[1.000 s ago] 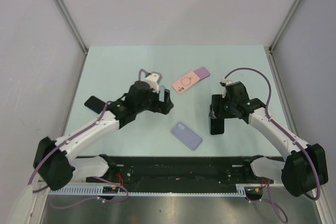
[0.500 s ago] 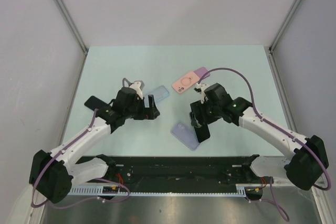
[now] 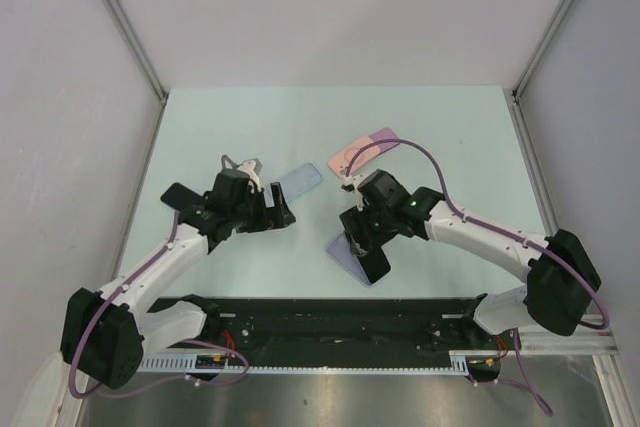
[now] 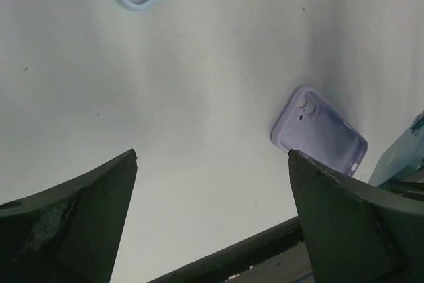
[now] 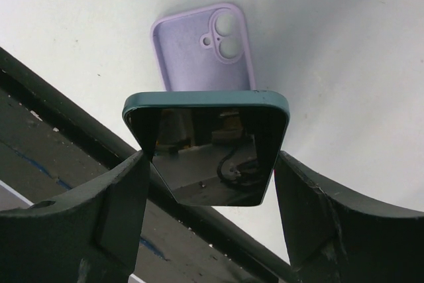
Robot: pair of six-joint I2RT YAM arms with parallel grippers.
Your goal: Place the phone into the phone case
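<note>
The right fingers (image 5: pixel 112 217) are gripping the phone (image 5: pixel 207 157) above the purple case (image 5: pixel 199 51) (left fingers (image 4: pixel 79 223) are gaping wide, empty).

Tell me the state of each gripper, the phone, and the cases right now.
left gripper: open, empty.
right gripper: shut on the phone.
phone: held by its edges, screen dark, over the lilac case.
lilac case: lying flat, open side up, empty.
light blue case: lying flat, untouched.
</note>
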